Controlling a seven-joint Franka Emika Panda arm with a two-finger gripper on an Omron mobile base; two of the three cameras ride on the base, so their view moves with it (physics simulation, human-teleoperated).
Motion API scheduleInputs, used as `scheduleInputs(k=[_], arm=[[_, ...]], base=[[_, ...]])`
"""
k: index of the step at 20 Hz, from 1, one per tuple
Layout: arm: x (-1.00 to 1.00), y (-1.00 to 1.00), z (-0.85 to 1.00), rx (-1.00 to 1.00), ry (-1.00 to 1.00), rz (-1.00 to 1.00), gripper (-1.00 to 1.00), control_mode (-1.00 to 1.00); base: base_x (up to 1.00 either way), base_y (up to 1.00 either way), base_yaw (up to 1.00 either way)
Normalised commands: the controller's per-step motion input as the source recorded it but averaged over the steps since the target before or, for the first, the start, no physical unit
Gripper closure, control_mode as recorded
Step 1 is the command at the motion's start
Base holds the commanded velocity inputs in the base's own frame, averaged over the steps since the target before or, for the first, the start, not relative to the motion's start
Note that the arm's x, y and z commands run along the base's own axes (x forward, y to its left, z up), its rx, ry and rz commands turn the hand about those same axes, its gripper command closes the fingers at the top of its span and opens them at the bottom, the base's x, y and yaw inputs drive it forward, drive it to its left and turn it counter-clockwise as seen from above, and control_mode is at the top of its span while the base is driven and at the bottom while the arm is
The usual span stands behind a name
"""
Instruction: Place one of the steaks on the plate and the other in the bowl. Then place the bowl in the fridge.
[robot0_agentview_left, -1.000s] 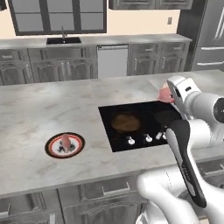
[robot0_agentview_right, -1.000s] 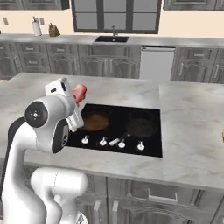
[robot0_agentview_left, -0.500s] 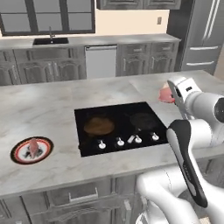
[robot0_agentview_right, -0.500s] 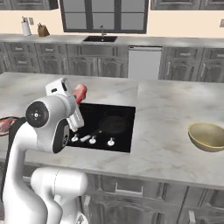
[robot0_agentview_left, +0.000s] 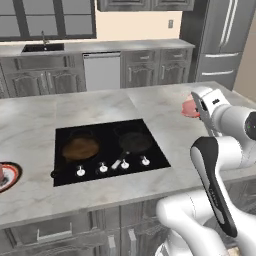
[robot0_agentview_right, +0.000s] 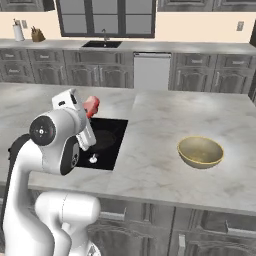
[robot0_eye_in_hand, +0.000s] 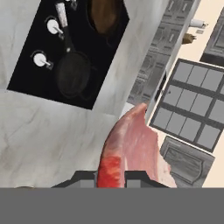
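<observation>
Steak, pink-red with a browner edge, is clamped between the two dark fingertips of the gripper and is held in the air above the grey marble counter. In the left base view the same steak is seen as a pink patch just beside the white wrist, over the counter to the right of the black cooktop. In the right base view it is seen as a red piece sticking out beyond the wrist, above the far edge of the cooktop.

An olive-yellow bowl is set on the counter to the robot's right, well apart from the held steak, and nothing is seen inside it. At the far left edge of the left base view, a plate with an orange-red rim is partly cut off by the frame; a small pinkish piece is seen on it, too cropped to identify with certainty.

A black frying pan is placed on the cooktop, with a brown pan beside it. A grey steel fridge is seen at the back right of the kitchen, doors closed.
</observation>
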Motion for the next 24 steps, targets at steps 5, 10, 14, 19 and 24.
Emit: scheduleInputs(k=[5, 10, 14, 19, 24], arm=[[0.0, 0.0, 0.0, 0.0, 0.0, 0.0, 1.0, 1.0], [0.0, 0.0, 0.0, 0.0, 0.0, 0.0, 1.0, 1.0], [0.0, 0.0, 0.0, 0.0, 0.0, 0.0, 1.0, 1.0], [0.0, 0.0, 0.0, 0.0, 0.0, 0.0, 1.0, 1.0], [0.0, 0.0, 0.0, 0.0, 0.0, 0.0, 1.0, 1.0]], base=[[0.0, -0.62, -0.02], [0.0, -0.61, -0.01], [0.0, -0.59, -0.01], [0.0, -0.58, -0.01], [0.0, -0.56, -0.01]])
